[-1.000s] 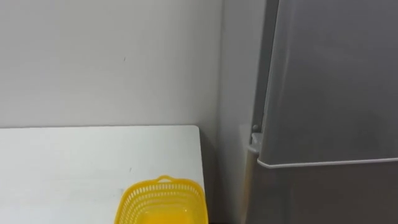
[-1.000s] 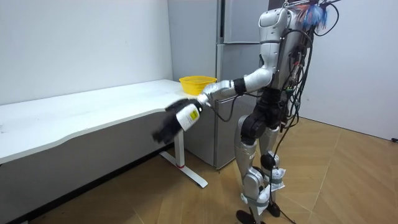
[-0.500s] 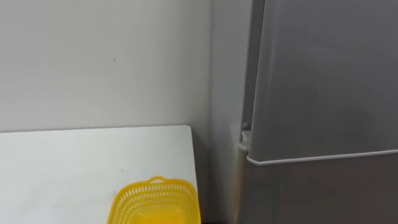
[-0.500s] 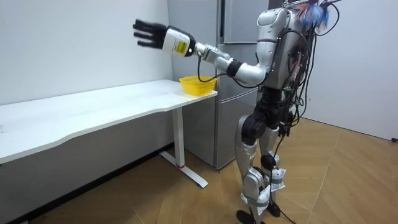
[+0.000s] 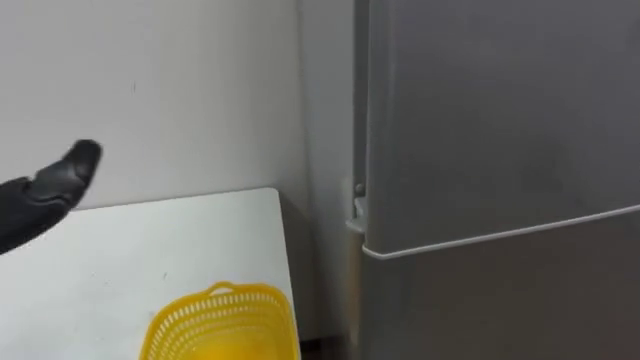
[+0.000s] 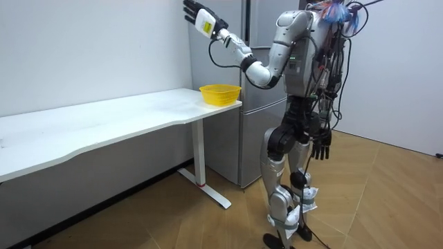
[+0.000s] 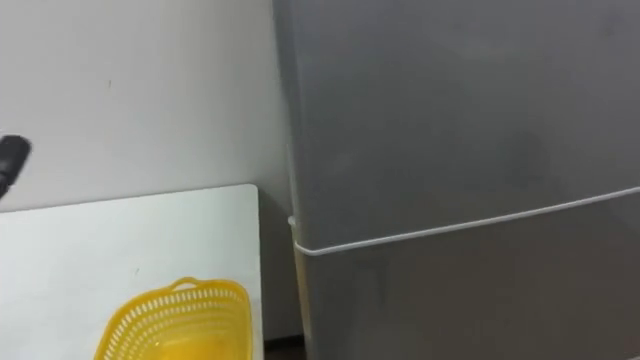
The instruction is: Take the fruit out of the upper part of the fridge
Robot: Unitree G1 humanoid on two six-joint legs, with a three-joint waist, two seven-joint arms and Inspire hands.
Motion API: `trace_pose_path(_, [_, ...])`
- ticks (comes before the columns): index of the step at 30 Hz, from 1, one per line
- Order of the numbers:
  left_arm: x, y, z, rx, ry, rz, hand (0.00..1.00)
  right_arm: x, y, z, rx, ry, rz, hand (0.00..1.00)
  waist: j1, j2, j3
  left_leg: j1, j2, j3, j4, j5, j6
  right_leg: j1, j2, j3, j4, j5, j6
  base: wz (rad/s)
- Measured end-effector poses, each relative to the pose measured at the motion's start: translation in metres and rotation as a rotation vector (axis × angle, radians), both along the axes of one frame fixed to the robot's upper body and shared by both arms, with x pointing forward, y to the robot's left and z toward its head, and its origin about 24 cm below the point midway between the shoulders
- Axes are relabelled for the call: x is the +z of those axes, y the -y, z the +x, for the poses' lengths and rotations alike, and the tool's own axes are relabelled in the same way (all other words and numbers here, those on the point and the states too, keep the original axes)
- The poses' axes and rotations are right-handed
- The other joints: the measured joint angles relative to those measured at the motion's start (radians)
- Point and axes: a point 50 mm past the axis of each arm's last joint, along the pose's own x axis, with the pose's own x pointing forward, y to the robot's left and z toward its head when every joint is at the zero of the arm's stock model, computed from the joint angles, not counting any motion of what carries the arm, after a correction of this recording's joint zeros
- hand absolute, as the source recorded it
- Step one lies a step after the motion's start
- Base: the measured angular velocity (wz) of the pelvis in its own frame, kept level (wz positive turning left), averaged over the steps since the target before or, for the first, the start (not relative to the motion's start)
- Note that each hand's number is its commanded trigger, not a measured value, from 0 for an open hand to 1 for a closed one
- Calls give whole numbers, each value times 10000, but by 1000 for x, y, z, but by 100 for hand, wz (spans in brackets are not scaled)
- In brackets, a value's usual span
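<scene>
The robot is standing before the grey fridge (image 6: 259, 28), just beside the desk's (image 5: 110, 250) end, and is holding its left arm high, out toward the room view's left. The left hand (image 6: 197, 12) is showing straight, spread fingers (image 5: 62, 178) with nothing in them. In the eye views it is coming in from the left edge, in front of the white wall (image 5: 180, 90) above the desk, well apart from the fridge. The upper door (image 5: 500, 110) is sitting shut, flush above the lower door (image 5: 500, 300), with a thin pale seam running between them, so what the fridge is holding cannot be seen. A yellow mesh basket (image 5: 220, 322) is resting upright at the desk's corner nearest the fridge. The right hand (image 6: 320, 146) is hanging by the robot's thigh, its fingers loose and carrying nothing.
</scene>
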Motion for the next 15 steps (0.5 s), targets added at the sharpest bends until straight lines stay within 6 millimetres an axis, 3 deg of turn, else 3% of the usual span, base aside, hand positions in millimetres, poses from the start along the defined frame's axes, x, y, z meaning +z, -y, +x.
trace_pose_path(5, [7,26,10,-2553,28,1046,0,0,1,0,421,-130,14,0,-234,21,-12,-19,2,34,5,0,0,-49,3,66,6,4,1,-4])
trace_pose_path(8, [3,39,13,-4170,-194,844,0,1,3,0,383,-166,-63,0,-296,100,-63,-25,3,48,9,0,0,-33,9,127,2,5,0,-6])
trace_pose_path(15, [-10,69,17,-6579,-1090,1517,0,3,9,6,375,-218,-262,0,-461,166,-69,2,8,57,9,0,0,4,23,201,17,6,-2,-2])
